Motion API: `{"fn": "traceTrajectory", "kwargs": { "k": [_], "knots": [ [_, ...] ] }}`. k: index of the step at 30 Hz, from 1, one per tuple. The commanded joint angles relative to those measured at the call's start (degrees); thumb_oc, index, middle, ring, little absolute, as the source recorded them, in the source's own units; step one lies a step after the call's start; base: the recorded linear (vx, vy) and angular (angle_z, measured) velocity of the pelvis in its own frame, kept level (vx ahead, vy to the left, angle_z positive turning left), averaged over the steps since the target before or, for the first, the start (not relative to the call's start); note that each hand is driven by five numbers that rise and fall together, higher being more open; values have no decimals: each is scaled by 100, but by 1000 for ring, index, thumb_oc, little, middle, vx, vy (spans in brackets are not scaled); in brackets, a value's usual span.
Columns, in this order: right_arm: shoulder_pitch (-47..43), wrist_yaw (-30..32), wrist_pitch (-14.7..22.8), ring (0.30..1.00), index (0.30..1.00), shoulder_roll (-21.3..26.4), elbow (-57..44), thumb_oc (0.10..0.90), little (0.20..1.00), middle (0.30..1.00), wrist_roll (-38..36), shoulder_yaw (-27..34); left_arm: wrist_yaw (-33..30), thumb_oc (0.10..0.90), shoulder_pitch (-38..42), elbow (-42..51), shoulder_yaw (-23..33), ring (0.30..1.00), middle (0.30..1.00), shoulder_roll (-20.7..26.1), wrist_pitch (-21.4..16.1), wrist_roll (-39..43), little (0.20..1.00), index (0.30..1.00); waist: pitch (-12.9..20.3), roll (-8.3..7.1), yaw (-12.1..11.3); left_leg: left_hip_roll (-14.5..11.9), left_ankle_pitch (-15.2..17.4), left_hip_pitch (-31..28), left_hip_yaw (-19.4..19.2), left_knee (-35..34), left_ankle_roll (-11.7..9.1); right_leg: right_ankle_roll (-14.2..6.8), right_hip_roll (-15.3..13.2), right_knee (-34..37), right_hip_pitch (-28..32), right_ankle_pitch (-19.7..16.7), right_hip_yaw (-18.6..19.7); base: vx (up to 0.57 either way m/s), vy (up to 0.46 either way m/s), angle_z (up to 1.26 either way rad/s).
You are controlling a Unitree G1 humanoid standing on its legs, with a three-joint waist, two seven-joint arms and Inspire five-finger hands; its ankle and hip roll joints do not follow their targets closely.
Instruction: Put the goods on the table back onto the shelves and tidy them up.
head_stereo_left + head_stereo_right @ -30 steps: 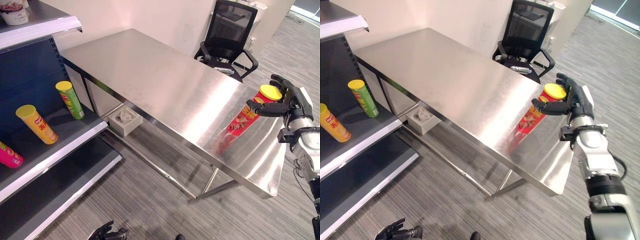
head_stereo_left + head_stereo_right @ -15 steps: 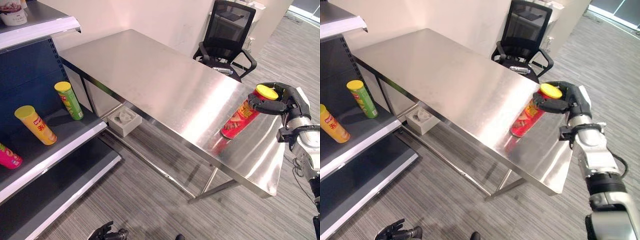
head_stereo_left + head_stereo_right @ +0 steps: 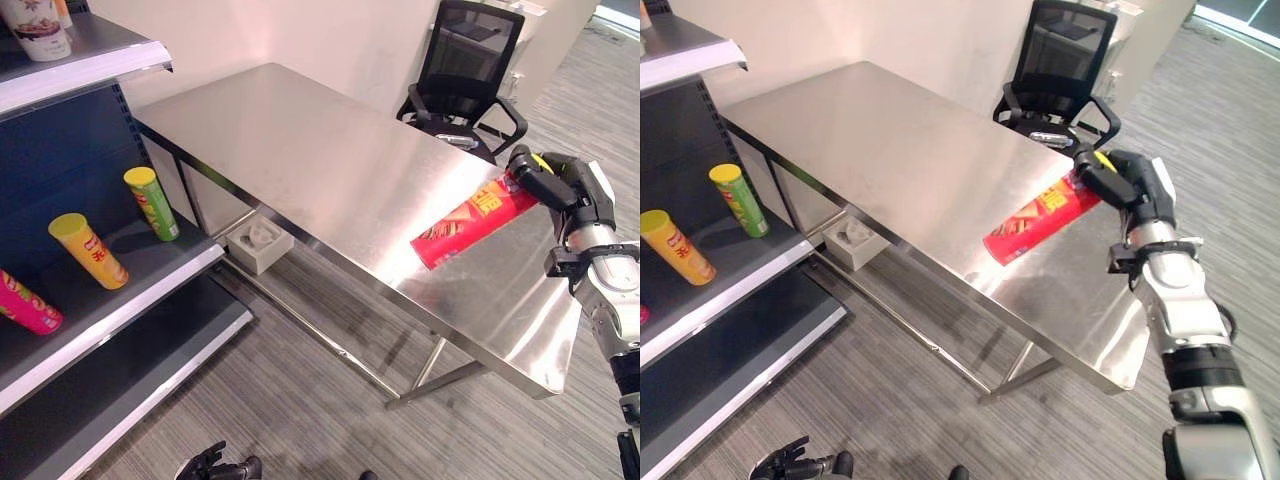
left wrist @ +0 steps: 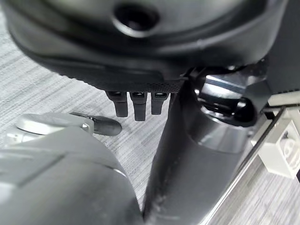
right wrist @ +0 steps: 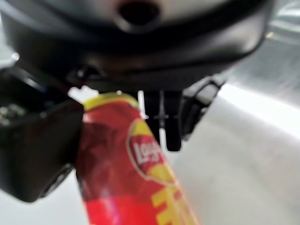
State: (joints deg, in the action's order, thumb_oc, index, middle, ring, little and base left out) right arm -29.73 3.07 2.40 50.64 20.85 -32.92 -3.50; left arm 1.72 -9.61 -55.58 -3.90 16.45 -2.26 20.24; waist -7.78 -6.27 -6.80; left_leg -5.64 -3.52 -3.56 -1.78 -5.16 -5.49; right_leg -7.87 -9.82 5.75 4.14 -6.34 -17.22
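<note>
A red chip can (image 3: 468,218) with a yellow lid is tipped at a slant over the steel table's (image 3: 300,140) right end, its base pointing towards the shelves. My right hand (image 3: 562,187) is shut on the can's lid end, and its wrist view shows fingers (image 5: 169,123) and thumb wrapped round the red can (image 5: 126,178). The base seems to hang just above the tabletop. My left hand (image 3: 216,466) hangs low near the floor with relaxed fingers (image 4: 135,104), holding nothing.
The dark shelf unit (image 3: 150,285) on the left holds a green can (image 3: 152,203), a yellow can (image 3: 88,250) and a pink can (image 3: 28,310), with a cup (image 3: 40,25) on its top board. A black office chair (image 3: 470,70) stands behind the table, a white box (image 3: 258,243) beneath it.
My right hand has closed round the can's top and tipped it from upright to a slant, swinging its base left. The view has shifted slightly.
</note>
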Motion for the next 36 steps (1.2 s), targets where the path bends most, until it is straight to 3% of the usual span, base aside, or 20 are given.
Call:
{"fn": "traceTrajectory", "kwargs": {
  "k": [1, 8, 12, 13, 14, 15, 17, 18, 19, 20, 21, 22, 23, 24, 25, 27, 28, 31, 32, 36],
  "knots": [
    [-1023, 352, 1077, 300, 300, 184, -569, 400, 300, 300, -387, 532, -22, 800, 68, -72, -230, 900, 900, 198, -123, -57, 900, 900, 331, -159, -205, 189, 205, 24, 138, 16, 103, -43, 225, -75, 416, 594, -274, -32, -89, 19],
    [-1773, 382, 1517, 300, 300, -2, -1513, 400, 300, 300, -415, 209, -75, 800, 226, -37, -216, 900, 900, 247, -200, 19, 900, 900, 196, -41, -638, 19, -277, 455, 809, 44, -222, 208, 495, -75, 436, 859, -721, -99, -140, 52],
    [-1936, 347, 1635, 300, 300, 164, -1943, 400, 300, 300, -288, 237, -126, 800, 268, -84, -112, 900, 900, 191, -240, 38, 900, 900, -26, 198, -897, 5, -763, 1000, 1060, 97, -445, 286, 525, -75, 405, 946, -1301, -169, -114, 122],
    [-1922, 380, 1630, 300, 300, 218, -1984, 400, 300, 300, -258, 257, -133, 800, 276, -90, -104, 900, 900, 160, -245, 35, 900, 900, -57, 192, -859, -32, -646, 1022, 827, 171, -447, 272, 511, -75, 428, 1041, -1293, -411, -48, 266],
    [-1543, 261, 1588, 300, 300, 201, -2288, 400, 300, 300, -86, 393, -84, 800, 185, -111, 52, 900, 900, 87, -278, -135, 900, 900, -105, 172, -755, -319, -48, 863, 13, 1283, -293, 299, 219, -75, 274, 811, -1598, -402, 65, 251],
    [-1238, 166, 1568, 300, 300, 136, -2484, 400, 300, 300, -22, 527, -50, 800, 148, -187, 144, 900, 900, 77, -286, -202, 900, 900, 2, 181, -641, -506, 136, 425, -116, 1437, -314, 291, 72, -75, 280, 696, -1824, -437, 161, 108],
    [-987, 62, 1524, 300, 300, 30, -2660, 400, 300, 300, -26, 670, -16, 800, 168, -193, 174, 900, 900, 74, -288, -295, 900, 900, 133, 243, -532, -521, 266, -29, -85, 1453, -381, 242, -42, -75, 255, 576, -2019, -162, 203, 143],
    [-862, 19, 1469, 300, 300, 14, -2789, 400, 300, 300, 58, 734, -3, 800, 207, -139, 125, 900, 900, 64, -290, -340, 900, 900, 243, 334, -359, -399, 532, -397, -147, 1130, -344, 136, -174, -92, 209, 380, -2183, -142, 355, 129],
    [-744, 1, 1406, 300, 300, 13, -2850, 400, 300, 300, 140, 856, 38, 800, 240, -103, 25, 900, 900, 24, -255, -495, 900, 900, 335, 437, -236, -183, 773, -416, -220, 542, -162, 45, -310, -122, 184, 199, -2265, -147, 410, 111],
    [-726, -5, 1409, 300, 300, -65, -2900, 400, 300, 300, 142, 846, 46, 800, 243, -70, -52, 900, 900, 20, -271, -529, 900, 900, 367, 457, -231, -64, 743, -440, -188, 340, -85, -14, -397, -134, 173, 102, -2336, -224, 595, 135],
    [-654, -35, 1325, 300, 300, -200, -3009, 400, 300, 300, 408, 774, 126, 800, 190, 168, -192, 900, 900, 51, -295, -661, 900, 900, 368, 539, -224, 346, 788, -530, -32, 16, 162, -189, -774, -395, -11, -121, -2416, -285, 631, 61],
    [-743, -40, 1286, 300, 300, -347, -3029, 400, 300, 300, 597, 602, 151, 800, 74, 210, -214, 900, 900, 86, -329, -735, 900, 900, 287, 545, -231, 572, 873, -590, -24, 16, 300, -316, -1079, -698, -175, -257, -2323, -367, 665, -22],
    [-796, -66, 1218, 300, 300, -430, -3098, 400, 300, 300, 782, 443, 180, 800, 15, 256, -209, 900, 900, 160, -342, -850, 900, 900, 184, 565, -210, 678, 838, -573, 42, 16, 406, -341, -1194, -997, -318, -169, -1933, -294, 392, -32],
    [-745, -100, 1183, 300, 300, -470, -3163, 400, 300, 300, 907, 434, 172, 800, -4, 298, -197, 900, 900, 236, -339, -886, 900, 900, 114, 545, -112, 716, 772, -548, 139, 16, 473, -251, -987, -1328, -404, 74, -1356, -301, 242, 40],
    [-824, -104, 1182, 300, 300, -484, -3182, 400, 300, 300, 1069, 347, 163, 800, -34, 295, -107, 900, 900, 286, -351, -861, 900, 900, 72, 500, -147, 777, 658, -492, 46, 16, 521, -115, -915, -1525, -515, 178, -1101, -262, 148, 109],
    [-813, -192, 1211, 300, 300, -465, -3284, 400, 300, 300, 1275, 255, 128, 800, -103, 135, 23, 900, 900, 303, -319, -844, 900, 900, 122, 473, -298, 816, 447, -250, 135, 86, 612, 131, -305, -1990, -366, 885, -766, -174, 60, 76],
    [-695, -250, 1202, 300, 300, -525, -3351, 400, 300, 300, 1211, 275, 139, 800, -160, 81, 38, 900, 900, 267, -320, -843, 900, 900, 178, 309, -354, 912, 441, -85, 230, 219, 571, 235, 132, -1490, -143, 1150, -426, -76, -66, -6],
    [-640, -263, 1168, 300, 300, -435, -3521, 400, 300, 300, 1523, 220, 119, 800, -229, -53, 154, 900, 900, 136, -286, -776, 900, 900, 239, 205, -471, 933, 310, 98, 438, 180, 453, 299, 354, -698, 90, 954, -355, -60, -122, 8],
    [-575, -276, 1107, 300, 300, -423, -3723, 400, 300, 300, 1886, 153, 128, 800, -314, -14, 126, 900, 900, 37, -252, -745, 900, 900, 254, 260, -501, 884, 163, 226, 557, 102, 377, 281, 451, -255, 177, 753, -465, -116, -123, 46],
    [-435, -357, 1039, 300, 300, -437, -3928, 400, 300, 300, 2265, -29, 187, 800, -373, -36, 21, 900, 900, -33, -217, -900, 900, 900, 117, 445, -529, 824, -4, 367, 804, 41, 218, 293, 464, -75, 215, 715, -801, -122, -76, 124]
  ]
}}
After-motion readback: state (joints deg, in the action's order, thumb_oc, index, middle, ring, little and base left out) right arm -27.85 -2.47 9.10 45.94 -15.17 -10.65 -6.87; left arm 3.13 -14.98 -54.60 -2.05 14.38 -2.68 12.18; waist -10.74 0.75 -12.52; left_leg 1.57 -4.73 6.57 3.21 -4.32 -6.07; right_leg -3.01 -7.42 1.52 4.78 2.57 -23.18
